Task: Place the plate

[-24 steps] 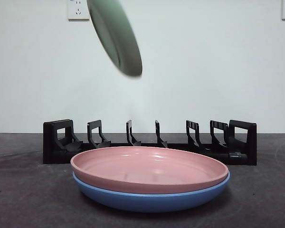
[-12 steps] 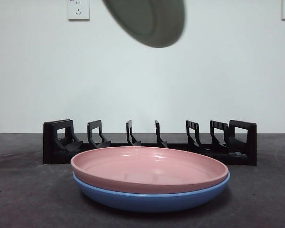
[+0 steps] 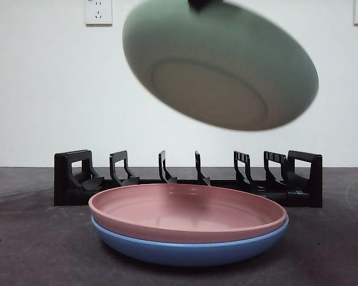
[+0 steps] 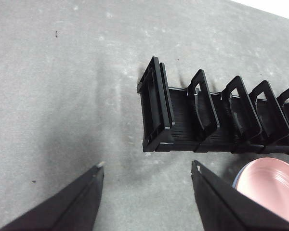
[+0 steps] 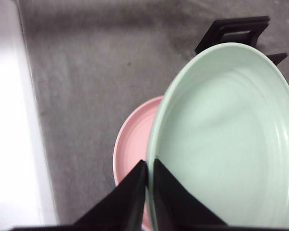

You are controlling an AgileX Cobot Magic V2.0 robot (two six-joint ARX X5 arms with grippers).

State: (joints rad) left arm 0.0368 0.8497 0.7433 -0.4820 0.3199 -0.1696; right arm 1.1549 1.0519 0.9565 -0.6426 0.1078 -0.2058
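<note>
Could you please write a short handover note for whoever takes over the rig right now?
Right gripper: shut on the rim of the green plate, held tilted in the air above the table, underside toward the front camera.
Left gripper: open, holding nothing, over the table near one end of the black rack.
Pink plate sits stacked on the blue plate, in front of the rack.
Done: green plate picked up.
Left: lower it to where it belongs and release; no rack slot holds a plate yet.
</note>
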